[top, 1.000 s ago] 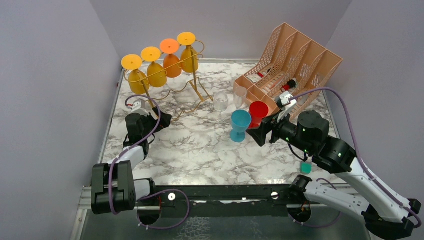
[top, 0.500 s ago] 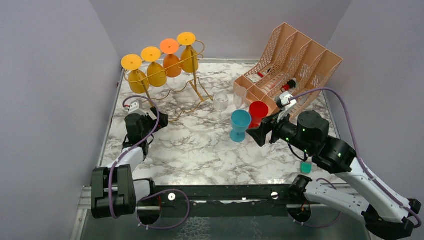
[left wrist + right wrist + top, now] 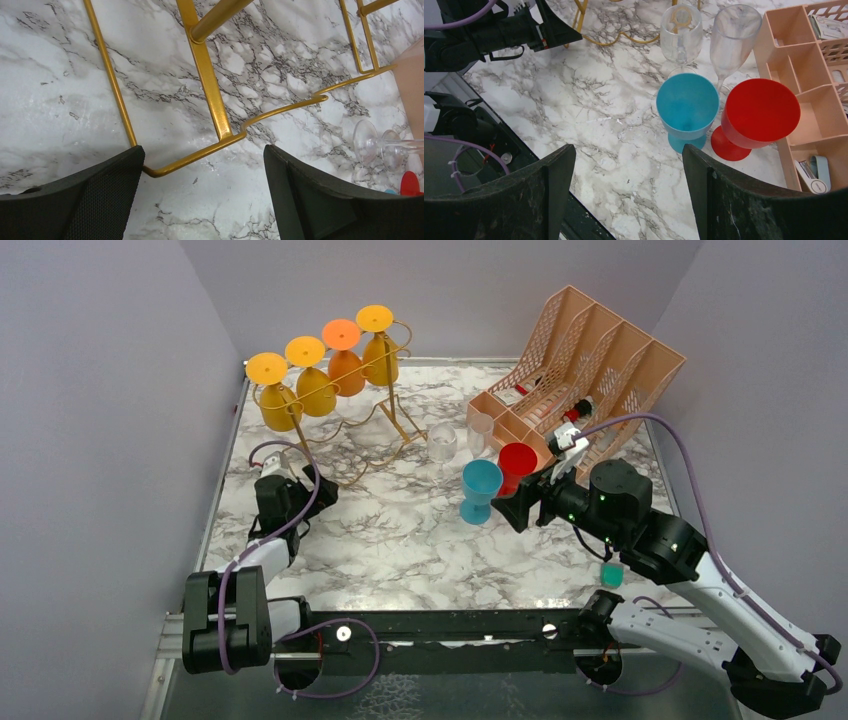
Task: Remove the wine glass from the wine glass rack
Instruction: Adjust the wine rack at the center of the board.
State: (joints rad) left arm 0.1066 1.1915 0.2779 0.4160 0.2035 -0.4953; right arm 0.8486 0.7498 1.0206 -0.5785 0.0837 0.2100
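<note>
The wine glass rack (image 3: pixel 396 421), a thin gold wire frame, stands at the back left. Several yellow and orange wine glasses (image 3: pixel 280 406) hang upside down from its rails. My left gripper (image 3: pixel 320 489) is low over the table just in front of the rack's near foot, open and empty. In the left wrist view the gold foot wire (image 3: pixel 215 107) lies just beyond the gripper (image 3: pixel 204 155), with its bent corner beside the left fingertip. My right gripper (image 3: pixel 508 508) is open and empty, just right of a blue glass (image 3: pixel 481 490) and in front of a red one (image 3: pixel 517 464).
Two clear glasses (image 3: pixel 441 445) (image 3: pixel 481 429) stand behind the blue glass (image 3: pixel 687 107) and the red glass (image 3: pixel 759 112). A peach lattice file organizer (image 3: pixel 600 360) fills the back right. A small teal object (image 3: pixel 611 575) lies under the right arm. Grey walls close in on three sides.
My left gripper has lowered toward the table, still close by the rack. The hanging glasses have shifted slightly. The right arm has hardly moved.
</note>
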